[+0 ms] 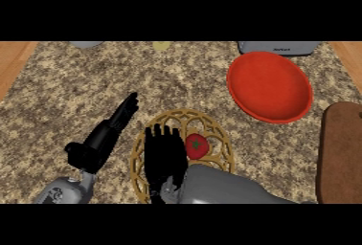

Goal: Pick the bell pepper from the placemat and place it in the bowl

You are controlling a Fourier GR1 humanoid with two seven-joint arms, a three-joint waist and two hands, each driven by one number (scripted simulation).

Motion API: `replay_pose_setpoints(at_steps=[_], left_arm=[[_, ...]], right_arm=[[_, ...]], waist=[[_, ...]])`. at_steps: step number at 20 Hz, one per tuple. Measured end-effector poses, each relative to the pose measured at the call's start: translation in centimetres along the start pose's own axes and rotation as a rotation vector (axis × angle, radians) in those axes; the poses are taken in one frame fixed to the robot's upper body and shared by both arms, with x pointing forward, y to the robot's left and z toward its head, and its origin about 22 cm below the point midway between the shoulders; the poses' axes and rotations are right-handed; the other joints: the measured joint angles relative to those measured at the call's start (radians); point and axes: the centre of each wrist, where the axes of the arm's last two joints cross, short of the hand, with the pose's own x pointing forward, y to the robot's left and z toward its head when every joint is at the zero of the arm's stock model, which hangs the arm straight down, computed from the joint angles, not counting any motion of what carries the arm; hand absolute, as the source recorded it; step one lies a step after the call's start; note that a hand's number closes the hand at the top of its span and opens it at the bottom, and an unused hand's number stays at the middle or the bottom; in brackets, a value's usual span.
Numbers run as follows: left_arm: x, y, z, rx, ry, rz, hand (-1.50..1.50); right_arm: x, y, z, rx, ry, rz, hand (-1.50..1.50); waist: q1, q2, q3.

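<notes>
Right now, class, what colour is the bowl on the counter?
Red-orange; the bowl shows best in the head view.

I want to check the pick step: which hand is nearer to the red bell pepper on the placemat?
Right. The right hand is over the placemat, fingers straight, just beside the bell pepper. The left hand is off the placemat, farther away over the counter.

Count: 1 red bell pepper (197, 146), 1 gold lattice placemat (212, 125), 1 red bowl (269, 86), 1 wooden cutting board (341, 153), 1 toaster (278, 47), 2 black hands.
</notes>
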Motion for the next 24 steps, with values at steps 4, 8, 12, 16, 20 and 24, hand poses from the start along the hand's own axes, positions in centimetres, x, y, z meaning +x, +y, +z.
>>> replay_pose_setpoints(at_steps=[4, 8, 12, 16, 20, 24], left_arm=[[-0.2, 0.2, -0.1, -0.007, 0.007, -0.001, 0.0], [0.0, 0.4, -0.1, -0.009, 0.002, -0.002, 0.0], [0.0, 0.3, -0.3, -0.006, 0.005, 0.001, 0.0], [0.2, 0.4, -0.4, -0.008, 0.007, -0.005, 0.0], [0.2, 1.1, -0.2, -0.006, 0.004, -0.002, 0.0], [-0.1, 0.5, 0.0, -0.015, -0.005, -0.007, 0.0]], right_arm=[[-0.4, 1.2, -0.4, -0.018, 0.025, 0.014, -1.5], [-1.1, 1.5, -1.1, -0.01, 0.058, 0.002, -1.5], [-1.9, 2.5, -2.0, 0.008, 0.088, -0.002, -1.5], [-2.6, 3.1, -2.7, 0.011, 0.114, -0.007, -1.5], [-3.3, 3.6, -3.0, 0.0, 0.117, -0.02, 1.5], [-3.1, 3.6, -3.2, -0.037, 0.086, -0.009, 1.5]], waist=[[-0.003, 0.001, 0.0], [-0.002, 0.001, 0.0], [-0.001, 0.003, 0.0], [0.0, 0.003, 0.0], [0.001, 0.002, 0.001], [0.006, 0.001, 0.001]])
